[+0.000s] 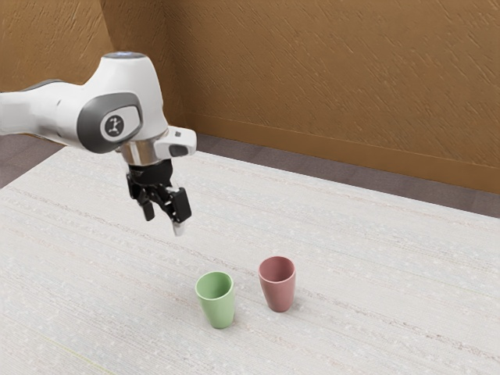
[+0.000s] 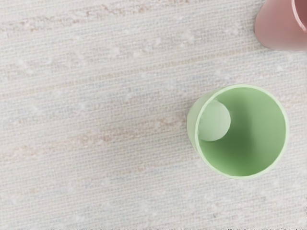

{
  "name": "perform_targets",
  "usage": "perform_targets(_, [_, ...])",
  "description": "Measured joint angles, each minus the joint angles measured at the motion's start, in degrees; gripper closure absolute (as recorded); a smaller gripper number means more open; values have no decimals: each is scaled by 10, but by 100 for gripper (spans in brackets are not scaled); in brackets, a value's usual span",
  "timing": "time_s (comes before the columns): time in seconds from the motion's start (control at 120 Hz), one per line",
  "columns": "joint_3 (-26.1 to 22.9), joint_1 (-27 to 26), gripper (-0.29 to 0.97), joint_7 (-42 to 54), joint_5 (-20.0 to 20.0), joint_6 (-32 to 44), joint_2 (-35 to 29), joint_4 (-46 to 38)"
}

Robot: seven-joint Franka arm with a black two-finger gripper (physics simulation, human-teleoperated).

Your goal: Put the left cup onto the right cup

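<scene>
The claw (image 1: 163,218) hangs in the air with its fingers apart, holding nothing. Below it, toward the exterior view's right, the green cup (image 1: 216,299) (image 2: 240,132) stands upright on the table (image 1: 375,234), just beside the pink cup (image 1: 277,283) (image 2: 280,26), not touching.

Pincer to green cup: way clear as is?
Probably yes: the open pincer hangs above the table near the green cup, nothing between them, and the pink cup stands apart beside it.

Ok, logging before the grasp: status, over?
Gripper open, empty, above the table. Green cup upright, untouched, apart from pink cup. Nothing in the way.
</scene>
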Motion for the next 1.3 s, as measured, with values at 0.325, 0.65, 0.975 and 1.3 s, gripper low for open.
perform_targets(0.325, [-15,0,0,-9,-6,40,13,-40])
perform_targets(0.65, [-18,-4,0,-14,-35,93,27,-69])
perform_targets(0.975, [-31,-8,7,-17,-38,131,47,-83])
perform_targets(1.3, [-37,-4,25,-19,-47,160,75,-83])
